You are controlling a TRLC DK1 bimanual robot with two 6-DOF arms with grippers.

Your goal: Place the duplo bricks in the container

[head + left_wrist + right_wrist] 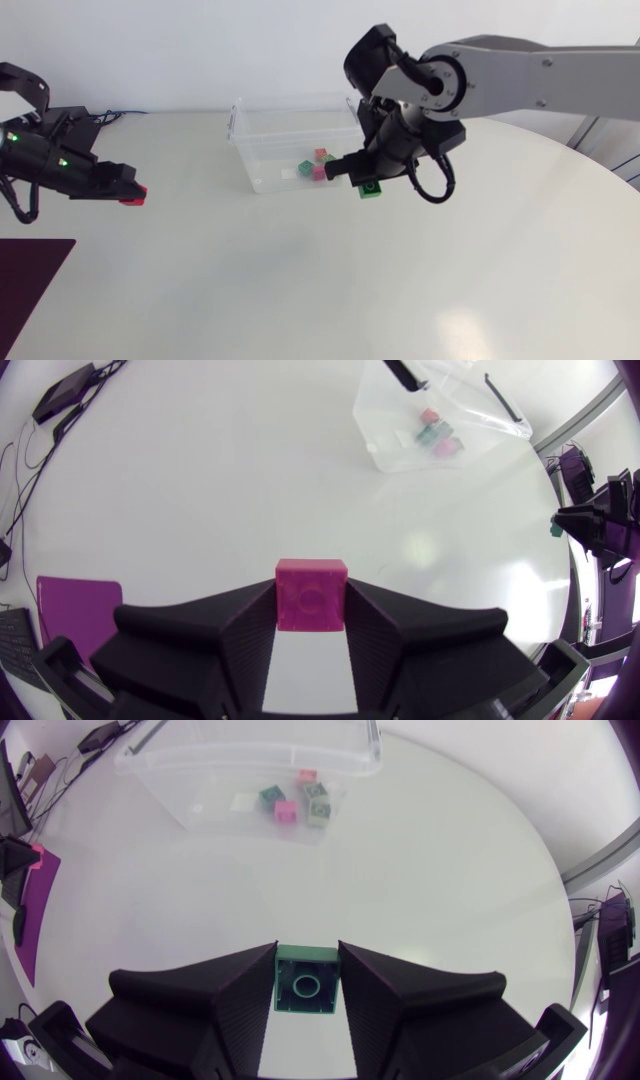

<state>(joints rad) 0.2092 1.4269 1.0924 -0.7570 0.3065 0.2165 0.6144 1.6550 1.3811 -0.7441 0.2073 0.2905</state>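
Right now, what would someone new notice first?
Probably the right arm's jaws, shut on a green duplo brick held at the near corner of the clear container, which has a few bricks inside. Far off to the left, the left arm's jaws grip a red duplo brick.

The white, round surface (300,290) carries a clear plastic container (270,178). A dark purple mat (25,285) lies at its left edge.
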